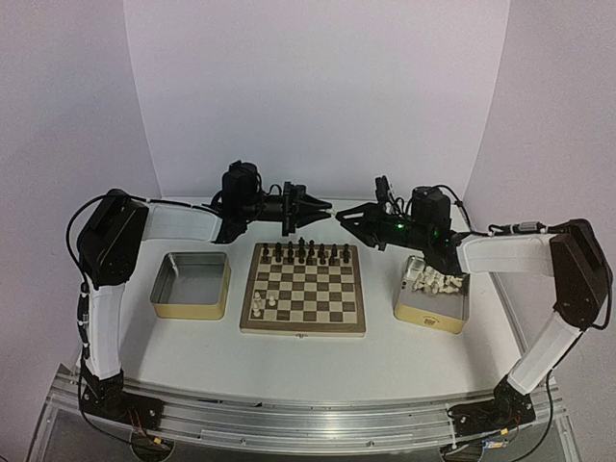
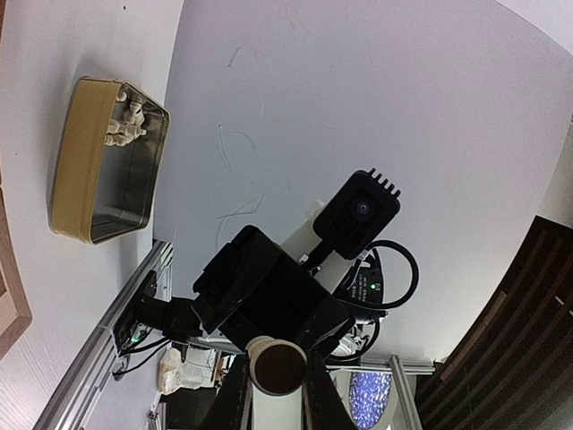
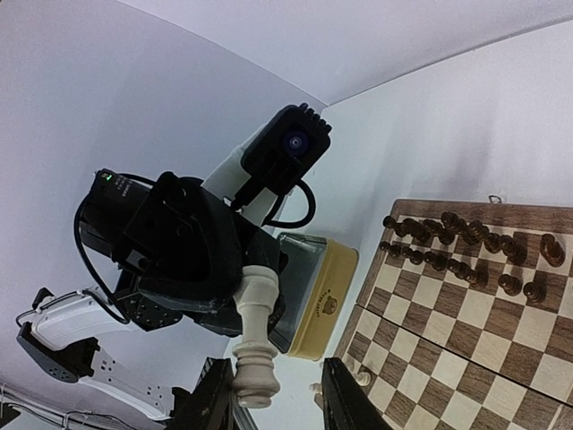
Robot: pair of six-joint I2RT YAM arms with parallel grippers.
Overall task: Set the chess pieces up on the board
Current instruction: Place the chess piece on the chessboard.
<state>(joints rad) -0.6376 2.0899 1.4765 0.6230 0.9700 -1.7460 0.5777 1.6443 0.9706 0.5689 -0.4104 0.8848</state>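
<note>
Above the far edge of the board [image 1: 303, 288], the left end effector [image 1: 322, 205] and right end effector [image 1: 346, 219] meet tip to tip, only the left clamped on one cream chess piece [image 3: 254, 333]. More cream pieces [image 1: 435, 283] fill the right tin [image 1: 429, 315] on the worktop [image 1: 318, 361], and a few stand on the board's near left squares.

My overhead view is evenly lit by soft, diffuse light, with faint shadows beside the rectangular metal tins [image 1: 192, 285] and a slightly grainy look. My wrist views bend strongly toward their edges, and the cream-white chess piece [image 3: 255, 336] close to my right lens looks soft.
</note>
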